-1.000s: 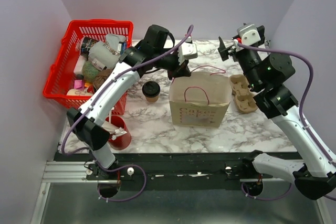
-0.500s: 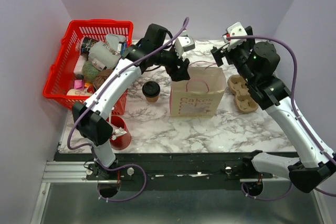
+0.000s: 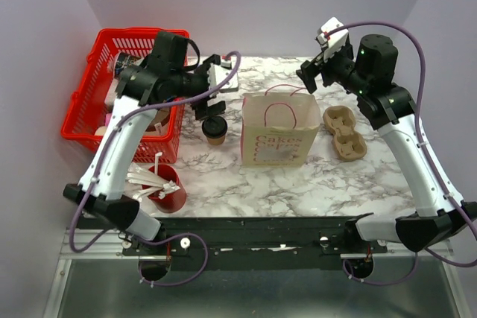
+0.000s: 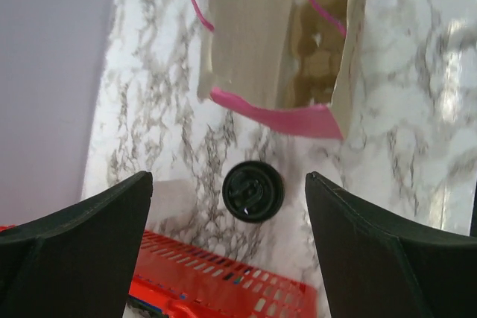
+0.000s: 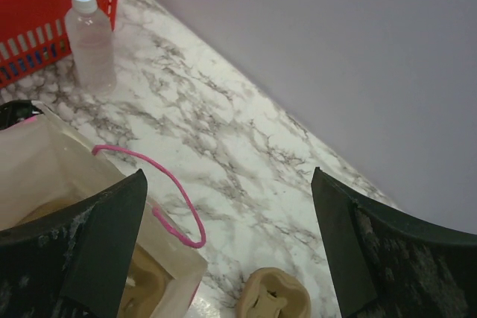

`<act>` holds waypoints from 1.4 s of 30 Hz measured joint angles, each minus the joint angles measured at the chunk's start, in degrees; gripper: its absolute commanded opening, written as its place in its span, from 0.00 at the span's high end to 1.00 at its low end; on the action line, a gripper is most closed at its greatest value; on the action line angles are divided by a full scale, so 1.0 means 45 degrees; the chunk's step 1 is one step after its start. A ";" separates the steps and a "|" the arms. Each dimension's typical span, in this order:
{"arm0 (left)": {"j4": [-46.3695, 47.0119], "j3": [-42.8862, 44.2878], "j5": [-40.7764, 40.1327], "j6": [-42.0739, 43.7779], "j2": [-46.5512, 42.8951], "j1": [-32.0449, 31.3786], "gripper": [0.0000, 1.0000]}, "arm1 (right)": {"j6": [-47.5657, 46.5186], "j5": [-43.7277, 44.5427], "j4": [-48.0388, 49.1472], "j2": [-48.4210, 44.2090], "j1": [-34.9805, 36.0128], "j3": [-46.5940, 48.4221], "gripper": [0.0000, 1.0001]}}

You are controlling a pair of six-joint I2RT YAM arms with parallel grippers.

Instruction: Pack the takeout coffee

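The coffee cup (image 3: 215, 129), black lid on, stands upright on the table (image 3: 223, 184), left of the middle, just beside the right wall of the red basket (image 3: 141, 33) and a short way left of the paper bag (image 3: 273, 139); it is not yet packed. The bag stands upright at the middle of the table with its mouth gaping upward, so a cup could be lowered straight in without tipping. The left gripper (image 4: 227, 178) hangs above the cup with its jaws spread wide and nothing between them. Its wrist view looks down on the lid between the two fingers, which reads as lining up to come down and straddle the cup. The right gripper (image 5: 227, 176) is likewise released and empty, held high by the bag's far rim toward the far edge of the table, probably placed to steady the mouth or keep clear. A pulp cup carrier (image 3: 344, 133) lies right of the bag, a water bottle (image 5: 91, 39) stands by the far edge, and a red cup of sticks (image 3: 170, 195) sits near the near-left corner.
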 measured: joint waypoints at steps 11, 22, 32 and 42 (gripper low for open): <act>-0.2545 0.0316 -0.1855 0.7111 0.3672 0.0185 0.16 | 0.0039 -0.1525 -0.1015 0.0185 -0.0248 0.0136 0.02; -0.2880 -0.1768 -0.3594 1.1871 0.3905 0.0185 0.18 | 0.0049 -0.1817 -0.1190 0.0092 -0.0248 -0.0204 0.02; -0.2875 -0.1763 -0.3861 1.3542 0.4867 0.0185 0.15 | 0.0044 -0.1807 -0.1384 -0.0092 -0.0248 -0.0695 0.02; -0.2875 -0.1763 -0.4119 1.4353 0.5712 0.0170 0.17 | 0.0049 -0.1807 -0.1647 -0.0102 -0.0403 -0.0695 0.02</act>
